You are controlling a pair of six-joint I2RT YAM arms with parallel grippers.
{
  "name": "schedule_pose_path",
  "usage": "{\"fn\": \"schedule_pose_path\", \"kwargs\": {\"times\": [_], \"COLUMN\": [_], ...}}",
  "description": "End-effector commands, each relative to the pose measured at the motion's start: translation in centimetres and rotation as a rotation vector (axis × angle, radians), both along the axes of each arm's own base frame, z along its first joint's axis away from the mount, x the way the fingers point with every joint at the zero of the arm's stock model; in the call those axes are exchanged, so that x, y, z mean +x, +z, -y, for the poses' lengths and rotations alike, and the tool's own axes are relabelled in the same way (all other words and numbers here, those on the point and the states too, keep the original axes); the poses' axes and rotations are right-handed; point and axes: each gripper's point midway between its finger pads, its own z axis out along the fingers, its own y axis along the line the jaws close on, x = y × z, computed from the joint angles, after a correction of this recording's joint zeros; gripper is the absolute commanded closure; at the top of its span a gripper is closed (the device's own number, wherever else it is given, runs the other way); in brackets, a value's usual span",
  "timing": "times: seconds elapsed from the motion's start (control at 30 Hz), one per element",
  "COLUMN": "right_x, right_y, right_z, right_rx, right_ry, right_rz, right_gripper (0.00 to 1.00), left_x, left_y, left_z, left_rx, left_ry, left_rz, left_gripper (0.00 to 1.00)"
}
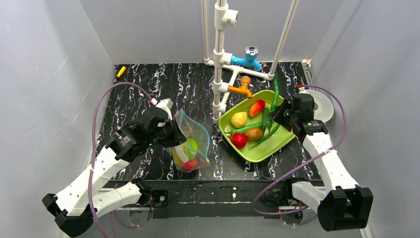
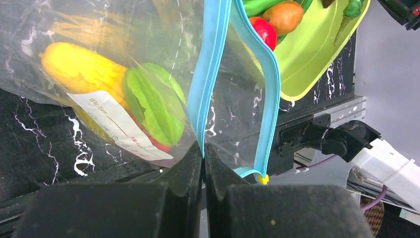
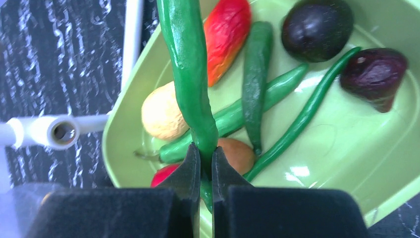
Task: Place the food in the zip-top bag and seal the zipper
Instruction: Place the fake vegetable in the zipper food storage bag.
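Two grippers, both closed: left gripper (image 2: 203, 151) clamped on zipper (image 2: 209, 79) of zip-top bag (image 1: 194, 130), centre left, yellow, green, red food (image 2: 79, 69) inside; right gripper (image 3: 205, 157) pinching long green chili pepper over lime-green tray (image 1: 275, 144), centre right.

One legible marking found. The white label (image 2: 119, 126) on the clear wall of the zip-top bag (image 2: 59, 29), seen in the left wrist view, carries printed lines running along its length. The first line reads "Date", preceded by small characters too blurred to read. The second line, lower on the label, is too small and slanted to make out. Nothing else can be read in any view.
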Motion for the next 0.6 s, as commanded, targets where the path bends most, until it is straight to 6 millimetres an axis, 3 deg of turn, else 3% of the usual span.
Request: {"fn": "schedule_pose_path", "kwargs": {"times": [0.0,0.27,0.57], "right_x": [-2.3,-9.2,-16.6], "right_y": [1.1,-0.6,-0.8], "right_z": [-3.1,-6.8,-8.3], "right_rx": [0.102,0.296,0.393], "right_ry": [0.177,0.396,0.475], "right_rz": [-0.025,-0.142,-0.392], "right_gripper": [0.99,0.99,0.99], "left_x": [0.0,0.1,0.6], "left_y": [0.7,0.3,0.6], "left_z": [-0.3,-0.2,0.4], "left_rx": [0.002,0.008,-0.011], "left_ry": [-0.002,-0.006,-0.012], "left_rz": [0.017,0.015,0.030], "left_gripper": [1.00,1.00,1.00]}}
